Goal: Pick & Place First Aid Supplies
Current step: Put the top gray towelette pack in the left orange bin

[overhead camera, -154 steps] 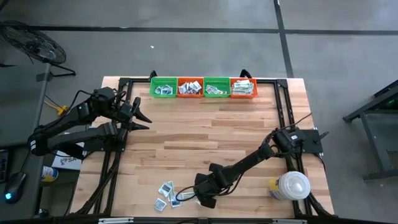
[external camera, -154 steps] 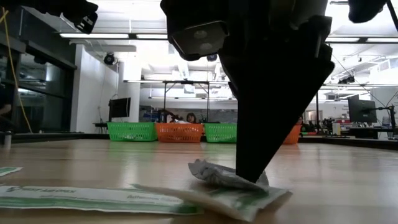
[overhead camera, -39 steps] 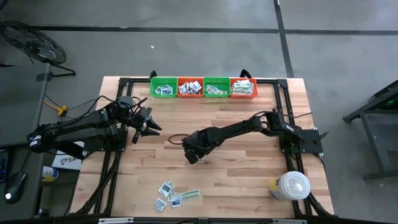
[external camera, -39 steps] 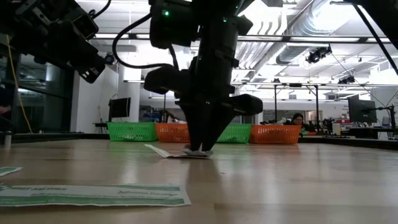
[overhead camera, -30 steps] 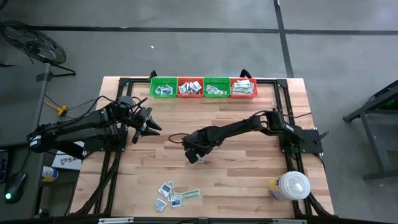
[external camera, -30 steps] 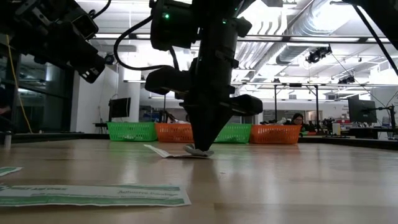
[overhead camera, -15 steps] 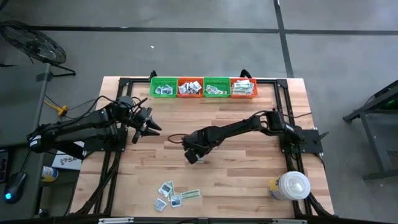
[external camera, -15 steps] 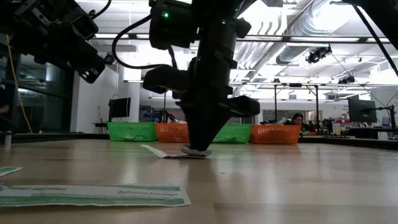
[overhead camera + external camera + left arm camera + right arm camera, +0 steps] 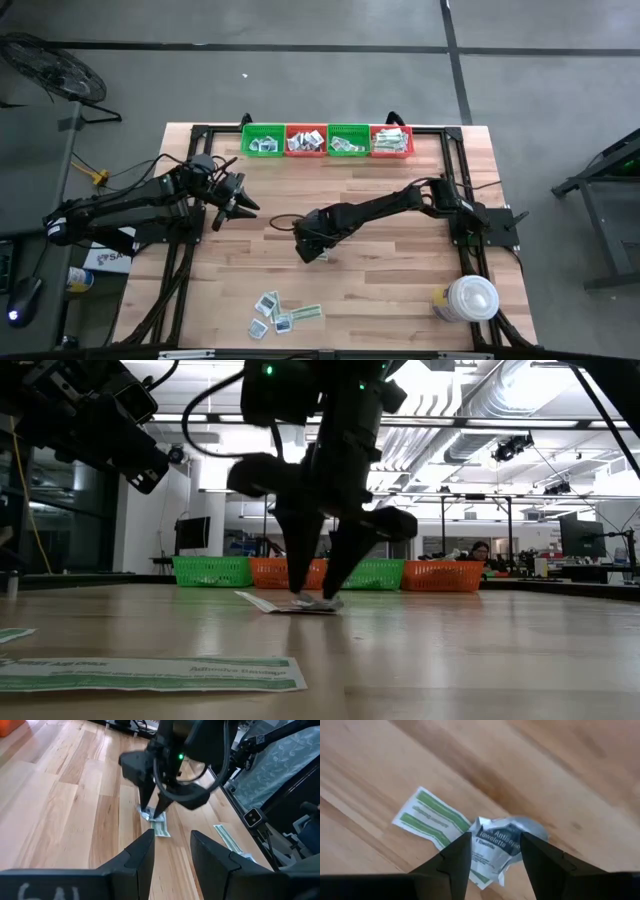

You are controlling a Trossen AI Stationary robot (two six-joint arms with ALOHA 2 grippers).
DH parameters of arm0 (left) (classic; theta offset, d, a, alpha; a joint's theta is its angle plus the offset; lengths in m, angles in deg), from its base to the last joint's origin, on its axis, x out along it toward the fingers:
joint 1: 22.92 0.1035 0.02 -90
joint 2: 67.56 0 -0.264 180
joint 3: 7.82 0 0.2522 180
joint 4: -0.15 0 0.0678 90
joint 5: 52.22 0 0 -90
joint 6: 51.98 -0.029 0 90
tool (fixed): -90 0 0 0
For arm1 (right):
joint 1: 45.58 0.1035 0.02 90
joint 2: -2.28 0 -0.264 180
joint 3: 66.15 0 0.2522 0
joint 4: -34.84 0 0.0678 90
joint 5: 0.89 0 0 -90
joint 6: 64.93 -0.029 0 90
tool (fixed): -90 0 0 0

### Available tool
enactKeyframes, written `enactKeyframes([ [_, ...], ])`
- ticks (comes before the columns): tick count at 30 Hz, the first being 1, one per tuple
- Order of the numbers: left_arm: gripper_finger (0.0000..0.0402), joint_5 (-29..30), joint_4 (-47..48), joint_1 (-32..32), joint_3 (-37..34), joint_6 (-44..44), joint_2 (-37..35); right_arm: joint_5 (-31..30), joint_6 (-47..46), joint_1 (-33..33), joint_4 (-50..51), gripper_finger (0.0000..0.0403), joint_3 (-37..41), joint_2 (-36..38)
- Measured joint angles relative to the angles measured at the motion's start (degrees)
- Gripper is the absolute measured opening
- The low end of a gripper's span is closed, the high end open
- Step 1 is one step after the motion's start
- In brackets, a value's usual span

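Note:
My right gripper (image 9: 310,250) is open at the middle of the table, pointing down. Its fingers stand on either side of a crumpled white towelette packet (image 9: 501,846). That packet lies partly on a flat pale-green strip packet (image 9: 427,817) that rests on the wood; both show in the low view (image 9: 295,604). My left gripper (image 9: 243,206) is open and hovers left of them, above the table; its wrist view looks at the right gripper (image 9: 155,810) and the two packets (image 9: 156,824). Several more packets (image 9: 277,310) lie near the table's near edge. My right gripper comes at the white packet (image 9: 318,601) from above with its fingertips (image 9: 298,592) low beside it. I cannot tell whether they touch it. The packet lies on the strip and the table.
Four baskets, green (image 9: 262,140), orange (image 9: 305,140), green (image 9: 348,140) and orange (image 9: 391,140), line the far edge and hold packets. A big white round lidded container (image 9: 471,298) stands at the near right corner. Bare wood lies between the gripper and the baskets.
My right gripper has opened: its fingers were shut on the white packet and now stand apart on either side of it. The packet stays on the table on the green strip. The left arm has moved down.

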Motion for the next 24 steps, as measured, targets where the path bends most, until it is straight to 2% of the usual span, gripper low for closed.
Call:
enactKeyframes([
  [7,0.0124,-0.02,0.2,0.0,0.0,-0.22,0.0,-1.89,-2.23,-0.07,0.32,0.0162,-0.12,1.65],
  [11,0.0124,-0.2,0.39,0.0,0.0,-0.22,0.0,-1.65,-5.34,-0.04,3.72,0.0162,-0.15,1.86],
  [24,0.0124,-0.25,0.38,0.0,0.01,-0.22,0.0,-2.99,-8.47,0.0,5.65,0.0162,-0.21,0.02],
])
